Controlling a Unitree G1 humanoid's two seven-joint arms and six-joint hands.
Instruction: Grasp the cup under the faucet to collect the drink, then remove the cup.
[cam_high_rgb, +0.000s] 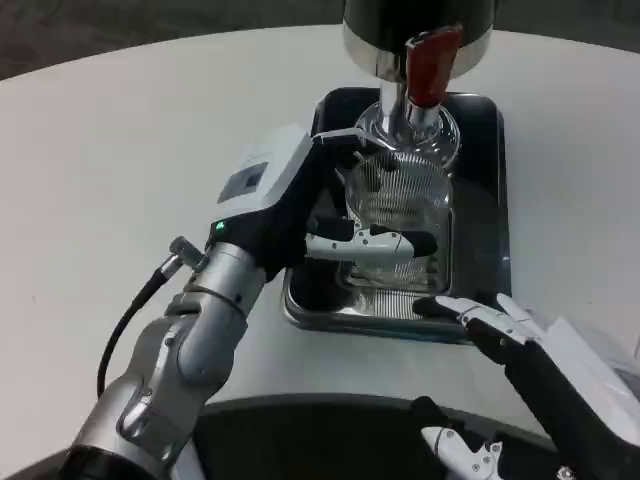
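Note:
A clear ribbed glass cup (400, 215) stands upright on a dark metal tray (478, 130), directly below the dispenser's spout with its red tap lever (430, 62). My left hand (330, 215) comes in from the left and wraps around the cup, one finger (370, 243) across its front and others around its upper rim. My right hand (520, 350) sits low at the front right, fingers spread and pointing toward the tray's front edge, holding nothing. I cannot tell whether there is liquid in the cup.
The dispenser's black and chrome body (415, 25) stands at the back of the tray. A white round table (120, 150) stretches left and right of the tray. A black cable (130, 320) hangs off my left forearm.

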